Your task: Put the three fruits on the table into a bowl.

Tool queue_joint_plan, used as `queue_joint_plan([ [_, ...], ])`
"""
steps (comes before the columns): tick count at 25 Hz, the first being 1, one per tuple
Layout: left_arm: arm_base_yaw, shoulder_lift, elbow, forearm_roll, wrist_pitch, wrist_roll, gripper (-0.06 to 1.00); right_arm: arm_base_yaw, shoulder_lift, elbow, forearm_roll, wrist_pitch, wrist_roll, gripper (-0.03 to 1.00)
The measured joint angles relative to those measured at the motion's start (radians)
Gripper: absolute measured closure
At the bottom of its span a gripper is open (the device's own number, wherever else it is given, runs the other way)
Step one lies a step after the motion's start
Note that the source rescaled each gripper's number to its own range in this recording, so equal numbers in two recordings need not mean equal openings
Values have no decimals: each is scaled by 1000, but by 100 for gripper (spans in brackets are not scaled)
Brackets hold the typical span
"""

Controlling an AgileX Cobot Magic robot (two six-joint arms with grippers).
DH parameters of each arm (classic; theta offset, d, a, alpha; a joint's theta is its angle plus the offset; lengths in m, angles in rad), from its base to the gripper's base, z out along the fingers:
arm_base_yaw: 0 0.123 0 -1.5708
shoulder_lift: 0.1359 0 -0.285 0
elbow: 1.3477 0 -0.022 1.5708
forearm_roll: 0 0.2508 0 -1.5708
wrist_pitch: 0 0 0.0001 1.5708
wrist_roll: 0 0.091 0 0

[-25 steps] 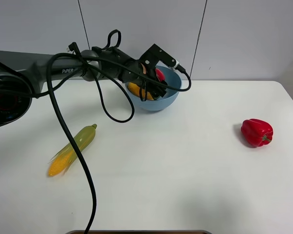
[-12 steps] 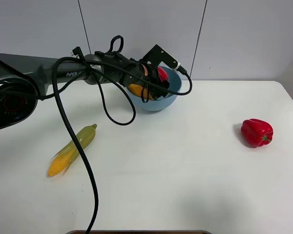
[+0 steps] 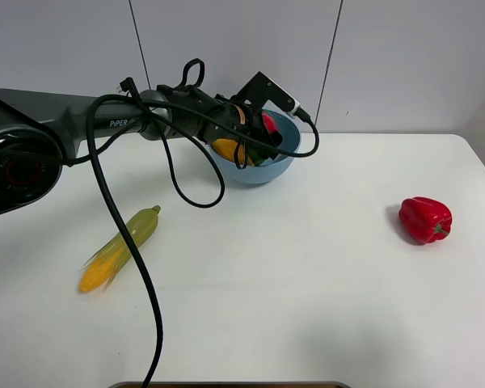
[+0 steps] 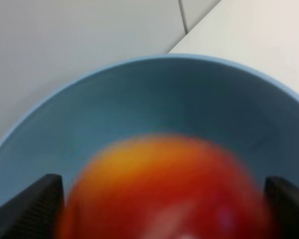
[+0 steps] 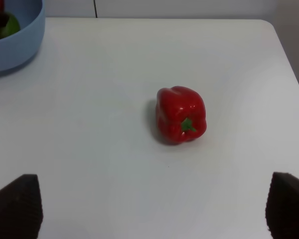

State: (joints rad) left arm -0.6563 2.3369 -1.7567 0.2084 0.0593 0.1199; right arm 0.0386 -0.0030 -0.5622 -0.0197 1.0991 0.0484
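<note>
Since a second ago your left arm has pushed a little further over the bowl [image 3: 263,166], and since half a second ago it has barely shifted; the corn [image 3: 120,247] and the pepper [image 3: 425,219] lie where they were.

Your left gripper [image 3: 263,144] hangs over the inside of the light-blue bowl at the back of the table [image 3: 307,283]. In the left wrist view the apple [image 4: 162,191], red with a yellow-orange patch, fills the space between the two dark fingertips [image 4: 32,206], blurred and close, with the bowl's far wall behind it. You can see a sliver of blue between the apple and each fingertip, so the jaws look parted, though the blur stops you from telling whether they touch the fruit at all. Count it as let go rather than pinched.

From above, the mango [image 3: 229,150] shows as an orange patch inside the bowl, under the wrist, and a bit of red apple shows by the gripper. In the right wrist view a green lime [image 5: 5,26] peeps over the bowl's rim with something red beside it. So all three fruits are within the bowl.

Your right gripper [image 5: 149,209] is spread wide, its two dark fingertips at the corners of its own view, holding nothing, looking down on the pepper, which lies well apart from the bowl. The corn lies alone on the left side of the table, under the dangling black cable [image 3: 117,218].
</note>
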Motion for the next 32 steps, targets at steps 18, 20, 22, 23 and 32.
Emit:
queue_joint_plan([
  [18, 0, -64, 0, 20, 68, -1, 14, 0, 0, 0, 0, 0, 0, -3],
  [20, 0, -119, 0, 24, 119, -2, 14, 0, 0, 0, 0, 0, 0, -3],
  [22, 0, -176, 0, 26, 176, -2, 14, 0, 0, 0, 0, 0, 0, -3],
  [23, 0, -209, 0, 30, 210, 0, 14, 0, 0, 0, 0, 0, 0, -3],
  [32, 83, -484, 0, 75, 515, 0, 14, 0, 0, 0, 0, 0, 0, -3],
])
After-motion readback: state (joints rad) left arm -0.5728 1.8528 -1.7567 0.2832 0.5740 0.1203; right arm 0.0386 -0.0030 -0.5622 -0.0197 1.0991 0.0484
